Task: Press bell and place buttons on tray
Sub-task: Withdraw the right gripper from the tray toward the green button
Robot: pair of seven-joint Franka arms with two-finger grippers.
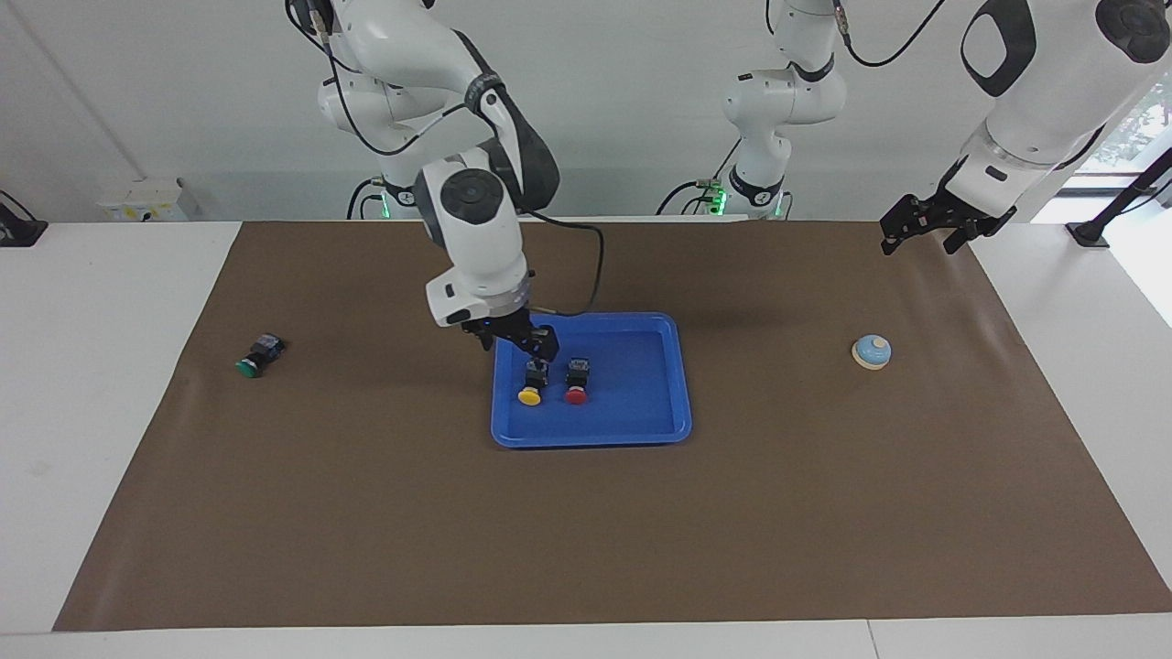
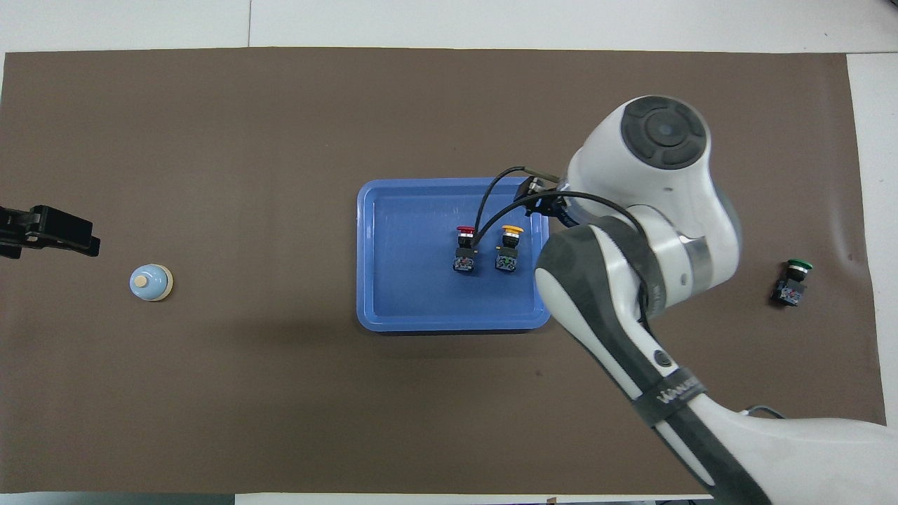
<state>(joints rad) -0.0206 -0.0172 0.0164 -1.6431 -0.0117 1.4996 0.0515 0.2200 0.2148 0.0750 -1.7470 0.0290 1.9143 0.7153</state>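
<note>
The blue tray (image 1: 632, 403) lies mid-table and also shows in the overhead view (image 2: 407, 252). The yellow button (image 1: 532, 383) and the red button (image 1: 577, 380) lie side by side in it, seen from above as yellow (image 2: 508, 247) and red (image 2: 464, 249). My right gripper (image 1: 520, 352) is open just above the yellow button, not holding it; the button also shows in the overhead view. The green button (image 1: 259, 355) (image 2: 793, 280) lies on the mat toward the right arm's end. The bell (image 1: 871, 351) (image 2: 151, 283) stands toward the left arm's end. My left gripper (image 1: 925, 233) (image 2: 49, 231) waits raised near the bell.
A brown mat (image 1: 366, 513) covers the table. The right arm's cable (image 2: 491, 196) hangs over the tray's corner. The left arm's base (image 1: 760, 183) stands at the robots' edge of the table.
</note>
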